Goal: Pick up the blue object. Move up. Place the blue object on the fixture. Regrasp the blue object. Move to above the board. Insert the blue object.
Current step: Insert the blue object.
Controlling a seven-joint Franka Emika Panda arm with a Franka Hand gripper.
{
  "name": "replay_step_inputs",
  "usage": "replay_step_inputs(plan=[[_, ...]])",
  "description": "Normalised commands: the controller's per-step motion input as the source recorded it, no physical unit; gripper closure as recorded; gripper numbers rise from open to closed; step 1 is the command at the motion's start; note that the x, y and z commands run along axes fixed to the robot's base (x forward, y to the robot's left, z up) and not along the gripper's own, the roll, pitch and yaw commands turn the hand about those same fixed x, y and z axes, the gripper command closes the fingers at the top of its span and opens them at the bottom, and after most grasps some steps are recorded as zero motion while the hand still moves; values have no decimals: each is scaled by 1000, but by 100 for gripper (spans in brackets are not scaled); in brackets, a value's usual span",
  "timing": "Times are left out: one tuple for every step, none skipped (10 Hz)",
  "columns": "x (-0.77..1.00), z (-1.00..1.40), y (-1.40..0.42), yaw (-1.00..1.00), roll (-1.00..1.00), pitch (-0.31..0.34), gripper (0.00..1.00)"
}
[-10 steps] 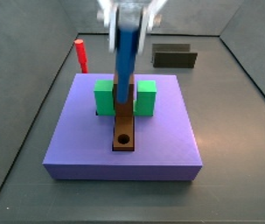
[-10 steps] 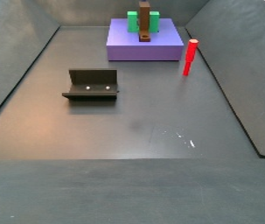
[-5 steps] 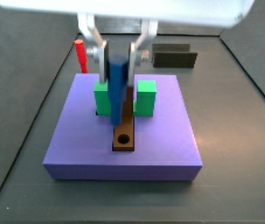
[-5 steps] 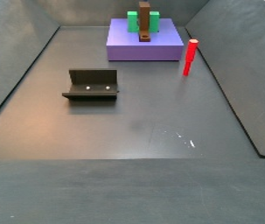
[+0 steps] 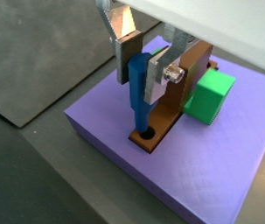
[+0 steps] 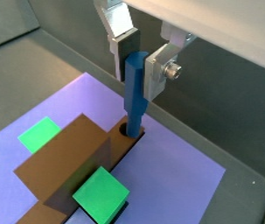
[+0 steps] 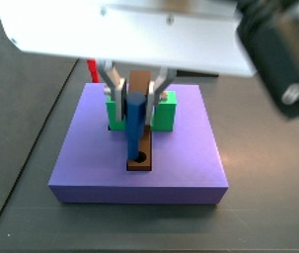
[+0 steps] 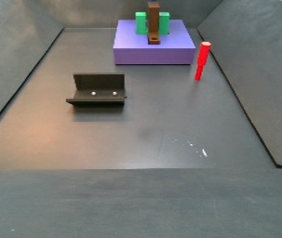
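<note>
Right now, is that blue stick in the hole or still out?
Still out: the blue object, upright in the end effector, has its tip at the brown strip's hole.

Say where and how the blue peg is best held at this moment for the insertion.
Grip the blue peg on its upper shank, from above, as the gripper does now over the board. It stands upright with its lower tip at the brown strip's hole, so the lower end must stay free.

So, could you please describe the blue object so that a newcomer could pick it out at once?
Find the board, the lavender slab. On its brown strip, the blue object stands upright between the gripper fingers, its lower end at the strip's round hole. Unlike the red peg on the floor, it is blue.
</note>
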Motion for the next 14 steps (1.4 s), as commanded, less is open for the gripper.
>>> replay_step_inputs(plan=[[0,-317,0,-129,-36,-24,100],[109,-231,0,-103,-103,-27,100],[157,-186,-11,-106,-117,-21,100],[206,-143,0,-100,-79,0,100],[146,-117,0,-91,-47,0,100],[49,-143,0,-69,-41,0,100],[0,-157,0,-54,-26,0,100],[0,-169,6,-31,-11,0,100],[0,-260,0,-9,-26,0,100],[0,-391,0,0,-36,-17,100],[0,-429,0,0,-41,-16,100],[66,-409,0,0,-49,-3,100],[111,-354,0,0,-49,0,100],[109,-374,0,0,-37,0,100]])
